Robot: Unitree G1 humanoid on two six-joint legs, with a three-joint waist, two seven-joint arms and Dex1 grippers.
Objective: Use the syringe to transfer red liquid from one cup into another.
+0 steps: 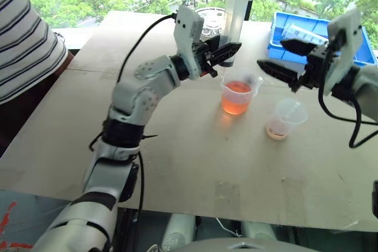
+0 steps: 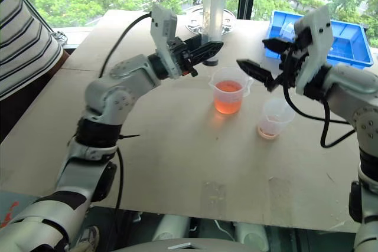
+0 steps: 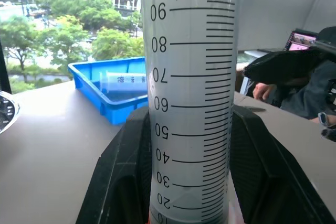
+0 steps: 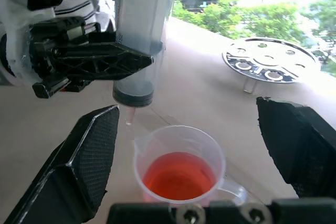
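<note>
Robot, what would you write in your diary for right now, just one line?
left gripper: shut on syringe, upright | tip above handled beaker of red liquid | right gripper: open, holding nothing | small cup: nearly empty

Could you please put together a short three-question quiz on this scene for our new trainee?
1. True or false: the left gripper is shut on the syringe.
2. Which cup holds more red liquid: A) the handled beaker, B) the small cup?
3. Fill in: the right gripper is ____.

Key: 1 true; 2 A; 3 open.
</note>
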